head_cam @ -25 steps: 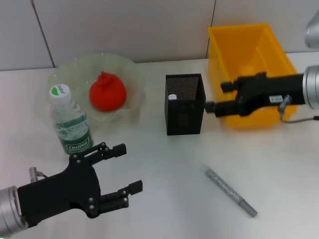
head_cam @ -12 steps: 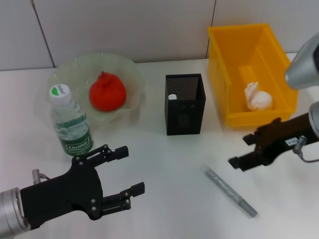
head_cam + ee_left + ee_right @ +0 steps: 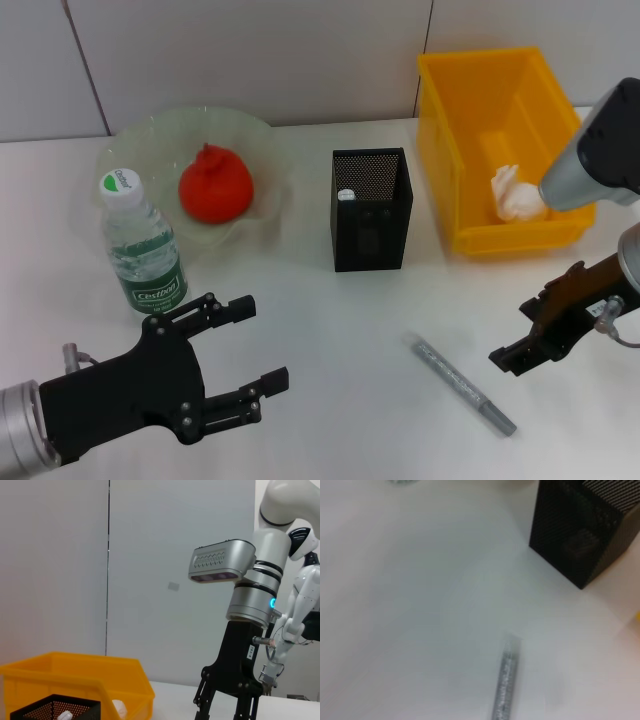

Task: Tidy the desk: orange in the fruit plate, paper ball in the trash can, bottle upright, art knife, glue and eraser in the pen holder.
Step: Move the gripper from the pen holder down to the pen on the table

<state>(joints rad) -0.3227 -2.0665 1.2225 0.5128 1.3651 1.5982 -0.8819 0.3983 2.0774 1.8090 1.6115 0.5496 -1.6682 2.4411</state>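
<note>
The orange [image 3: 214,187] rests in the pale-green fruit plate [image 3: 135,140] at the back left. In front of the plate the bottle [image 3: 140,245] stands upright. The white paper ball [image 3: 517,195] lies inside the yellow trash can [image 3: 470,110]. A grey art knife [image 3: 460,385] [image 3: 505,680] lies flat on the table, in front of the black mesh pen holder [image 3: 370,215] [image 3: 582,540]. A small white-topped item shows inside the holder; glue and eraser cannot be told apart there. My right gripper [image 3: 513,335] hangs open just right of the knife. My left gripper [image 3: 262,342] is open at the front left.
The left wrist view shows the trash can [image 3: 75,675], the pen holder's rim [image 3: 55,710] and the right arm's gripper [image 3: 227,702] farther off. A grey wall backs the table. Bare white tabletop lies between the two grippers around the knife.
My right gripper has left the trash can and come down toward the front right, beside the knife. The paper ball now shows in the can. The left arm has barely moved.
</note>
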